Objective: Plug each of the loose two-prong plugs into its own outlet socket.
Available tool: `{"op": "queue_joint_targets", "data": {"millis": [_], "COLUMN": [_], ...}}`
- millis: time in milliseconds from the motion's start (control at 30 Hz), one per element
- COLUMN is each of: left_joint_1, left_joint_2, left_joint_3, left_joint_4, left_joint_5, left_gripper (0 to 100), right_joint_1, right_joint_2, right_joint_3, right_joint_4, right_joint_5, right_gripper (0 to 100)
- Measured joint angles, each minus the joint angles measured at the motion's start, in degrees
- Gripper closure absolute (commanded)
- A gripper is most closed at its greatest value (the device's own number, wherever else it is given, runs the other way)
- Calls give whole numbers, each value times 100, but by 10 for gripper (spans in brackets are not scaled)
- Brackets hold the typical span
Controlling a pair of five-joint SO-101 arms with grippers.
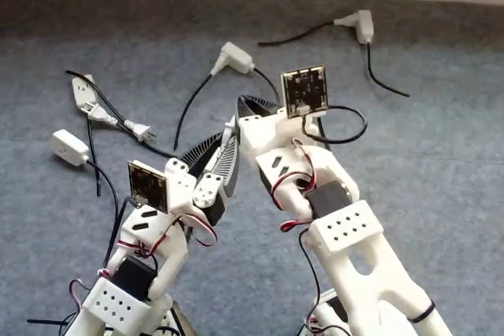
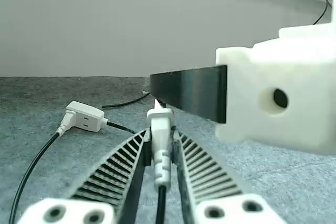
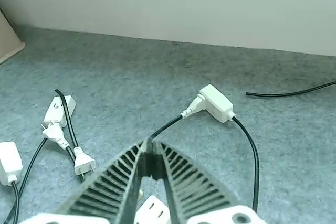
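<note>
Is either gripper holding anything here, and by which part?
The left gripper clamps a white plug by its body, cord trailing back. The right gripper is shut; whether it pinches the black cord cannot be told.

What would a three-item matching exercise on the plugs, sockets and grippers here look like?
Things:
1. left gripper
2. bare two-prong plug at far left
3. socket ahead of the arms

States:
a. lies loose on the carpet
b. has a plug in it already
c. shut on a white plug

Pairs: 1-c, 2-a, 3-b.
</note>
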Motion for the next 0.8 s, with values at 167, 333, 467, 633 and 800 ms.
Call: {"op": "queue_joint_targets", "data": {"millis": [167,333,467,633,800], "left_joint_1": [-114,-211,-167,-176,-167], "left_joint_2": [0,-62,-70,-70,-70], "left_joint_3": [0,0,0,26,26], "left_joint_4": [0,-9,-9,-9,-9], "left_joint_5": [53,62,62,62,62], "left_gripper": [995,995,995,995,995], "right_joint_1": [26,158,255,220,-237], "right_joint_2": [0,26,18,18,18], "right_joint_3": [114,141,-281,-1029,-1275], "right_joint_4": [-105,-62,-79,-79,352], "right_joint_5": [0,9,9,9,0], "right_gripper": [992,992,992,992,992]}}
